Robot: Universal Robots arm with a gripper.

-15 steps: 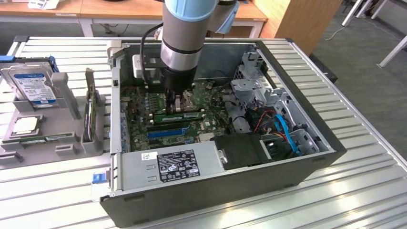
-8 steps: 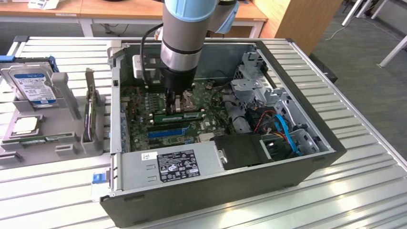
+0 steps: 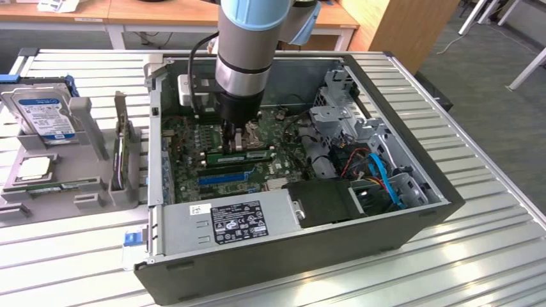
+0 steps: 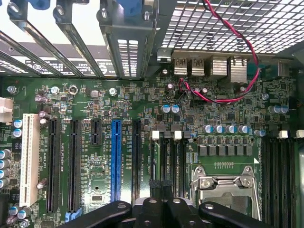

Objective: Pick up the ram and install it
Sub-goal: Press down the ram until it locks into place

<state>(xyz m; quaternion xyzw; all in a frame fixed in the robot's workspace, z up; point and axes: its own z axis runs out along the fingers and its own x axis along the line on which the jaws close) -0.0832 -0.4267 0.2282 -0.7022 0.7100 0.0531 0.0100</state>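
The ram, a long thin green stick, stands on its edge in a memory slot of the motherboard inside the open computer case. My gripper reaches straight down into the case and is shut. Its tips sit at the part of the stick toward the exterior view's left. Whether they pinch the stick or only rest at it does not show. In the wrist view the shut gripper hovers over the black memory slots with white latches, beside the metal processor socket.
On the exterior view's left, a grey fixture holds a hard drive, an upright expansion card, a square chip and another flat green stick. The case walls, drive cage, power supply and blue cables stand clear of the arm.
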